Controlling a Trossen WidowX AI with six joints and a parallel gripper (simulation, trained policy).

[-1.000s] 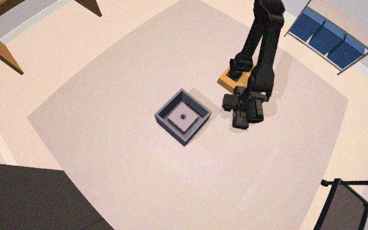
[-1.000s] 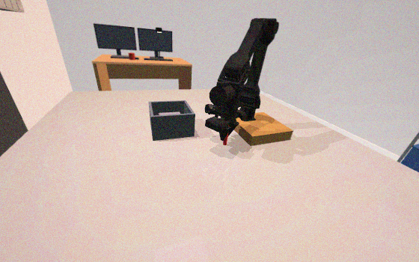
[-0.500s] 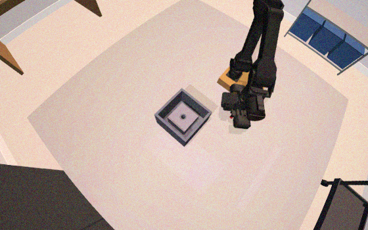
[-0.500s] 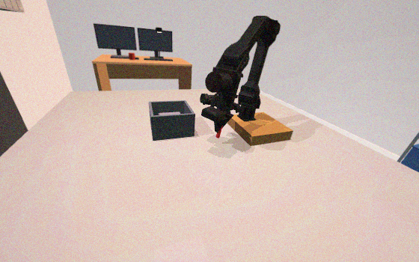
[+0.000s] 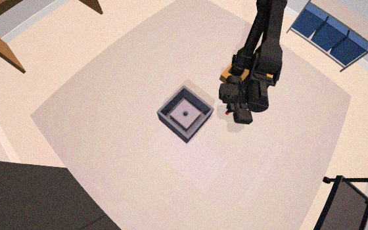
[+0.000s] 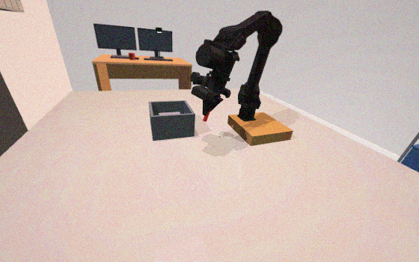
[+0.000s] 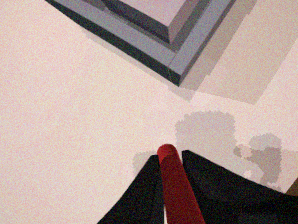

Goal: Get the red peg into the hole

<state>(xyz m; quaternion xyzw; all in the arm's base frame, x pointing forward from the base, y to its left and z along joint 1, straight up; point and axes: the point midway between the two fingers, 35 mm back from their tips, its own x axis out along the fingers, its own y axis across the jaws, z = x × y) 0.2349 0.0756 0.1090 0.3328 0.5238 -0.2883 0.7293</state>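
Observation:
The red peg (image 5: 227,113) (image 6: 206,117) (image 7: 181,195) is held between the fingers of my gripper (image 6: 208,112) (image 7: 170,159), which is shut on it. The peg is off the table and tilted, its lower end sticking out past the fingertips. The open dark grey box (image 5: 173,128) (image 6: 173,128) (image 7: 125,55) stands on the table, to the left of the gripper in the top and exterior views. The pale plate (image 5: 180,113) (image 6: 169,113) (image 7: 155,9) lies at the box's bottom. Its round hole (image 5: 185,114) shows near the middle in the top view; nothing is in it.
The arm's wooden base block (image 5: 224,75) (image 6: 270,135) stands to the right of the box in the exterior view. The box's raised walls surround the plate; one corner points toward the gripper in the wrist view. A desk (image 6: 145,66) with two monitors stands in the background.

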